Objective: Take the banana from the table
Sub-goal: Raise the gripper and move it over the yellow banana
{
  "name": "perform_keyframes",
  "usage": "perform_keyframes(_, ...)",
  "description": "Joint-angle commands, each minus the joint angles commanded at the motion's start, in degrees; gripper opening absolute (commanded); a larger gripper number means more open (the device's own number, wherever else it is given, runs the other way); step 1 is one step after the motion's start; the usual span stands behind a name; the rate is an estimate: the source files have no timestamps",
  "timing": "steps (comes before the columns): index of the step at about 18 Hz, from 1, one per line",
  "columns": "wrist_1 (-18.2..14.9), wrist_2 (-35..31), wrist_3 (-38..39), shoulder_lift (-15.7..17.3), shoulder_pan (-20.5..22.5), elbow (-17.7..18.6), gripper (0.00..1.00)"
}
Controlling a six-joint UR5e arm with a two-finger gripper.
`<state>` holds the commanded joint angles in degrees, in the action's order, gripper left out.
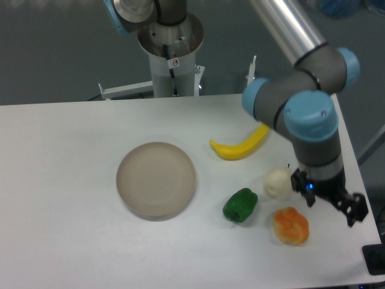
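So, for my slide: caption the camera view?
Claw beside bread roll; banana lies untouched on table.

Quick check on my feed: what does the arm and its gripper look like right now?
The arm has silver metal tubes, dark grey joint housings and light blue round end caps. At the wrist sits a black gripper with a small blue light on its body.

Even overhead light, bright on the white table [72, 180]; soft faint shadows under things; slightly soft focus, dim far background.
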<state>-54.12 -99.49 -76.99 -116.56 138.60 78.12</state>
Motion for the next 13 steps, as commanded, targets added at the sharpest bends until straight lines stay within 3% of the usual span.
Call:
perform_keyframes(2,-4.7,0.2,0.0,3.3,1.8,2.6,1.00)
perform_keyframes(6,-12.0,0.2,0.0,6.0,3.2,7.1,1.00)
perform_keyframes(10,-11.9,0.7,-1.1,9.2,3.3,16.4,1.00)
perform_keyframes(13,-11.8,0.8,-3.7,9.3,3.1,20.6,1.00)
